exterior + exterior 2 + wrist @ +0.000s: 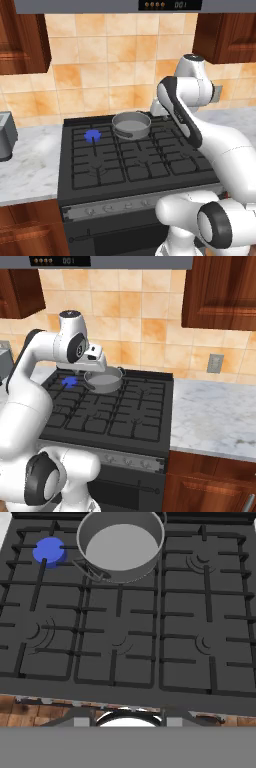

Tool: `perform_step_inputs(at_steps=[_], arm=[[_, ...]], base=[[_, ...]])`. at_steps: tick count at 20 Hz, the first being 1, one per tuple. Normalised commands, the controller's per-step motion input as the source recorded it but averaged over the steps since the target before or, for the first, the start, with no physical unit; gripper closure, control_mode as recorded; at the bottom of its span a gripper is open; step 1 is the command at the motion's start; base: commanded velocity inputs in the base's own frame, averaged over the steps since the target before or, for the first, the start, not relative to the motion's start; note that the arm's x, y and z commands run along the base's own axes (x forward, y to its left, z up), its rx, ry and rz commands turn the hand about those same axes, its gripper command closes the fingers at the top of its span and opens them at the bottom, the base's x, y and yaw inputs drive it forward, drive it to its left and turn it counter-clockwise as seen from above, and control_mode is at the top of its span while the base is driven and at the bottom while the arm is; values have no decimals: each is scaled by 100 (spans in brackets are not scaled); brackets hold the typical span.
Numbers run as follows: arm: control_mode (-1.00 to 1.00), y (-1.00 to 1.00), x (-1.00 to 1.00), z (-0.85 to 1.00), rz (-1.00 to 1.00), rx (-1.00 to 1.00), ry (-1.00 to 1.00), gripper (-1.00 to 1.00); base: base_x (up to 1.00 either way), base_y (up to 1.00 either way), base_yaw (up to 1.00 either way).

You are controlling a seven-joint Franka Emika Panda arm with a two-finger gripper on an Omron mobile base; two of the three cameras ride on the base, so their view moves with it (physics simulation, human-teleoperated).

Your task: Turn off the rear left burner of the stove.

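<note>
Rear left burner (pixel 49 551) alight beside one pot (pixel 121 543).

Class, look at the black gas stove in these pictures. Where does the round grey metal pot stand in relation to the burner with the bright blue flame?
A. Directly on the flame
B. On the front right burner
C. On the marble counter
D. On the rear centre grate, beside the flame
D: the round grey metal pot stands on the rear centre grate of the black gas stove, beside the blue flame of the rear left burner, not over it.
</note>
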Motion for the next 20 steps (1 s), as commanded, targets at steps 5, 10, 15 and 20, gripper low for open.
perform_step_inputs(at_steps=[5, 10, 15, 20], arm=[[-100, 8, -39, -3, 5, -5, -1, -100], [-100, 88, -78, -16, 24, -29, -8, -100], [-100, 98, -58, -18, 22, -30, -7, -100], [-100, 64, -59, -24, 16, -15, -15, -100]], base=[[0, 0, 0], [0, 0, 0], [0, 0, 0], [0, 0, 0]])
